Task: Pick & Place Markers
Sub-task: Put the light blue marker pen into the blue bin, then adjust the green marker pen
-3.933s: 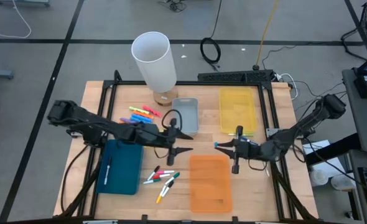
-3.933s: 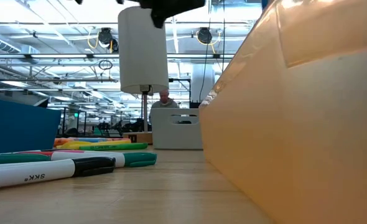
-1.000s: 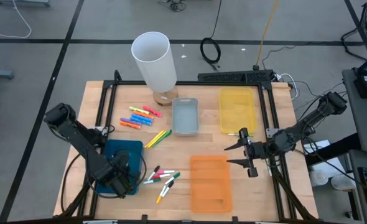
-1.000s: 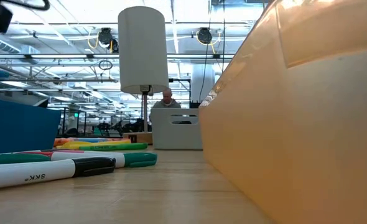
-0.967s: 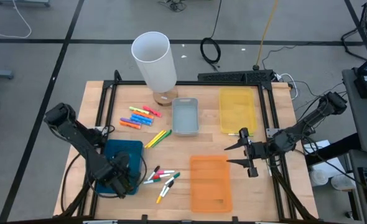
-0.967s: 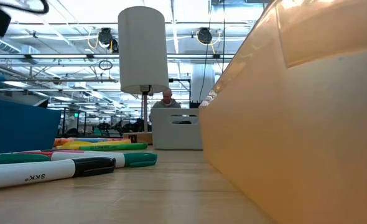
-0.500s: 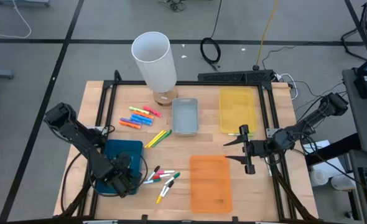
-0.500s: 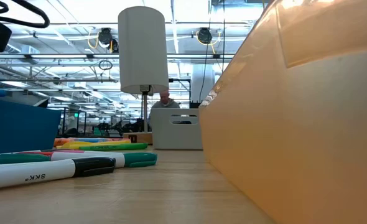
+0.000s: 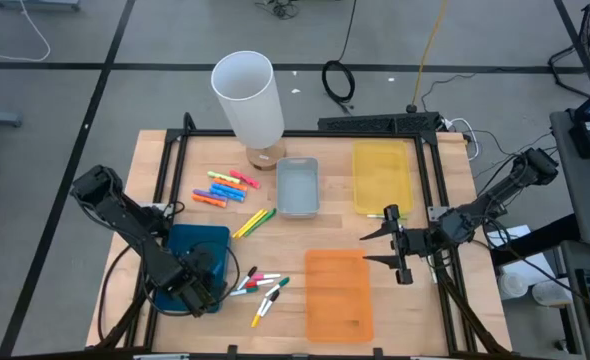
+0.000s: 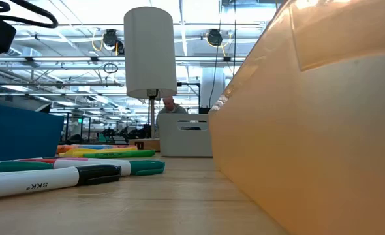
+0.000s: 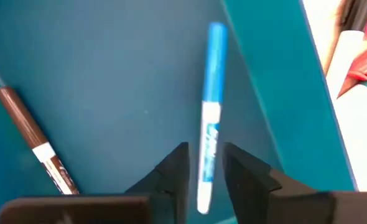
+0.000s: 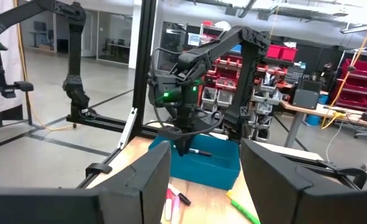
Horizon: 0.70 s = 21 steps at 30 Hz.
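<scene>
Left hand [image 11: 203, 171] in blue tray [image 11: 109, 87], fingers slightly apart around blue marker [image 11: 209, 112], brown marker [image 11: 34, 140] beside, right hand [image 9: 383, 248] apart, waiting over table [image 9: 445, 180].

table [image 9: 445, 200]: cylinder [image 9: 247, 97] at rear edge, left of centre. small tray [image 9: 297, 186] just in front-right of it; another tray [image 9: 382, 175] further right. marker group [image 9: 225, 187] left of small tray, 3 markers [image 9: 255, 221] in front of it. front left: tray [image 9: 187, 248] w/ 2 markers in it [image 11: 209, 112], left gripper [image 11: 203, 177] over it. loose markers [image 9: 260, 287] btwn that tray & front-centre tray [image 9: 337, 293]. right gripper [image 9: 383, 247] just right of front-centre tray.
</scene>
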Tool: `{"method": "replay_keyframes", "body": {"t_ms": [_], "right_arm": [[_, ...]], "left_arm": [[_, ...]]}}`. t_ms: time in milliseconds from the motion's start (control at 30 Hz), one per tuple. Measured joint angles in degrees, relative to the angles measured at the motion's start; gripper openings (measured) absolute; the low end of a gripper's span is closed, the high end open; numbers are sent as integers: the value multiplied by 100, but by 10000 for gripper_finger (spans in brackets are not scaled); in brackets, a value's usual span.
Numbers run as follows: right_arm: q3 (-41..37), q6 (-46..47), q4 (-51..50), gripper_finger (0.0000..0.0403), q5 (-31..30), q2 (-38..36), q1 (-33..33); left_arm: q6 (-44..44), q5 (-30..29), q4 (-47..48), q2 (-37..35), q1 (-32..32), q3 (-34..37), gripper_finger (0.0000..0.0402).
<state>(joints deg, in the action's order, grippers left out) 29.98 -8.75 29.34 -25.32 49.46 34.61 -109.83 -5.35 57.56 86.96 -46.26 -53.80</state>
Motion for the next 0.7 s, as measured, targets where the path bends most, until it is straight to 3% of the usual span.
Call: {"method": "replay_keyframes", "body": {"t_ms": [233,367,500,700], "right_arm": [[0,6,-284,183,-32,35,163],[332,5,-780,183,-882,306,507],[1033,638,-2478,183,-1890,714,785],[1502,3119,-5415,183,-1908,993,858]], "left_arm": [[994,-541,-27,-14,0,0,182],[2081,-2130,-116,-150,-35,0,207],[3113,-3542,-597,-462,-84,0,211],[5797,-4461,-2392,-1136,-110,-2,212]]}}
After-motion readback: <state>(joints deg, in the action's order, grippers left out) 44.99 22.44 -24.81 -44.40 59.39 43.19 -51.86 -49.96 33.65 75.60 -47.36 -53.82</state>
